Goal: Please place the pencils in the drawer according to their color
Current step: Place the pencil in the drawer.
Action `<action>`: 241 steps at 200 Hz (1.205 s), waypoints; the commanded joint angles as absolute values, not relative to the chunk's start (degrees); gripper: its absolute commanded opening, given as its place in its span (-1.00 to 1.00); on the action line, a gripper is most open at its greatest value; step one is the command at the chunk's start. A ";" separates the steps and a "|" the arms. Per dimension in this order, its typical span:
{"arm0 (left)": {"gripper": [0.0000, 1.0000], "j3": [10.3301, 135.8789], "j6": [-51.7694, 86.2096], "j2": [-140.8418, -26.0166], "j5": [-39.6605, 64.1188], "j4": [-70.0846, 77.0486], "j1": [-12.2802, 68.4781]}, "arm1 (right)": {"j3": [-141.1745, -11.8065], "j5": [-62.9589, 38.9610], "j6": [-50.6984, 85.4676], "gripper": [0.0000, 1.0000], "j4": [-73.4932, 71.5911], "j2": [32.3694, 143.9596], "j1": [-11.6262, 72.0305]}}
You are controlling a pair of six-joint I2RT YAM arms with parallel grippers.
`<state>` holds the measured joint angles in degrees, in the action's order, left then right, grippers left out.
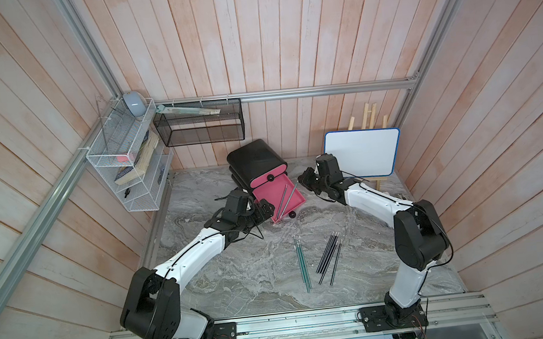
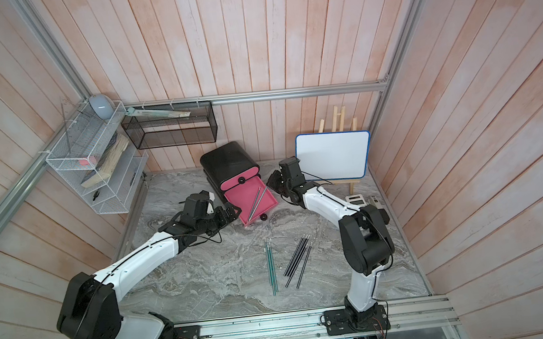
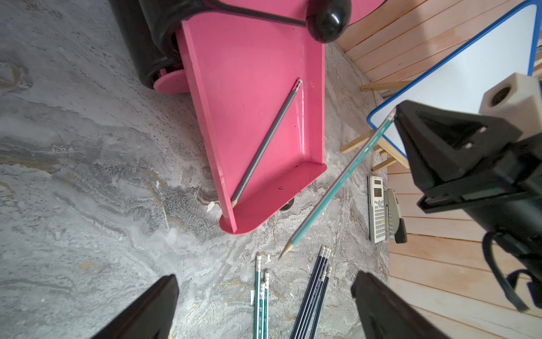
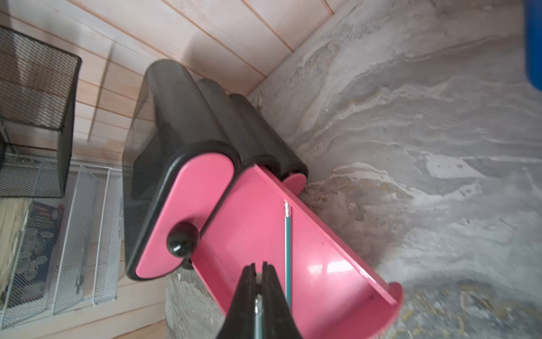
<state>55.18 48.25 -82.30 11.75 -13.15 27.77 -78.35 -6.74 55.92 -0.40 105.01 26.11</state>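
The black cabinet (image 1: 252, 160) stands at the back with its middle pink drawer (image 1: 265, 194) pulled out, and the top drawer front is closed. One pencil (image 3: 265, 143) lies slanted on the drawer floor; it is teal. My right gripper (image 1: 301, 177) hovers by the drawer's far right corner, shut on the eraser end of a teal pencil (image 3: 337, 187) that slants down past the drawer front. My left gripper (image 1: 265, 211) is open and empty beside the drawer's left wall. Teal pencils (image 1: 302, 263) and black pencils (image 1: 330, 257) lie in two bunches on the table.
A whiteboard (image 1: 362, 154) on a wooden easel stands at the back right, with a calculator (image 3: 377, 211) on the table near it. A black mesh basket (image 1: 199, 123) and a white wire shelf (image 1: 125, 166) hang on the back-left walls.
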 commanded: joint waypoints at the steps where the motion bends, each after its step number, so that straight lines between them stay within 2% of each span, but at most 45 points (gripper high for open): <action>1: 0.99 57.19 47.72 -83.21 12.04 -13.61 27.47 | -81.97 -3.33 56.78 -1.00 -2.89 107.55 26.02; 61: 0.99 58.08 47.72 -83.67 12.29 -13.45 27.36 | -87.61 0.51 54.57 -1.00 -3.35 114.42 26.36; 162: 0.99 58.10 48.06 -83.77 12.43 -12.66 27.24 | -90.52 -1.56 49.49 -1.00 -1.21 119.78 30.51; 182: 0.99 58.00 48.01 -83.80 12.46 -12.48 27.24 | -90.92 -1.84 48.98 -0.49 -0.61 119.70 30.93; 190: 0.99 57.93 48.06 -83.70 12.45 -12.45 27.20 | -91.03 -1.84 48.71 -0.37 -0.34 119.47 31.01; 211: 0.99 57.63 48.00 -83.26 12.31 -12.35 27.24 | -90.69 -1.79 48.12 -0.25 0.23 118.04 31.02; 241: 0.99 56.32 48.33 -82.28 12.13 -11.54 27.16 | -88.47 -2.24 46.84 -0.24 0.73 114.16 31.19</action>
<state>56.69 48.25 -83.15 11.77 -13.39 27.53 -89.38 -1.63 48.82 -0.78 118.24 30.83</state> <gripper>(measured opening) 0.995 0.379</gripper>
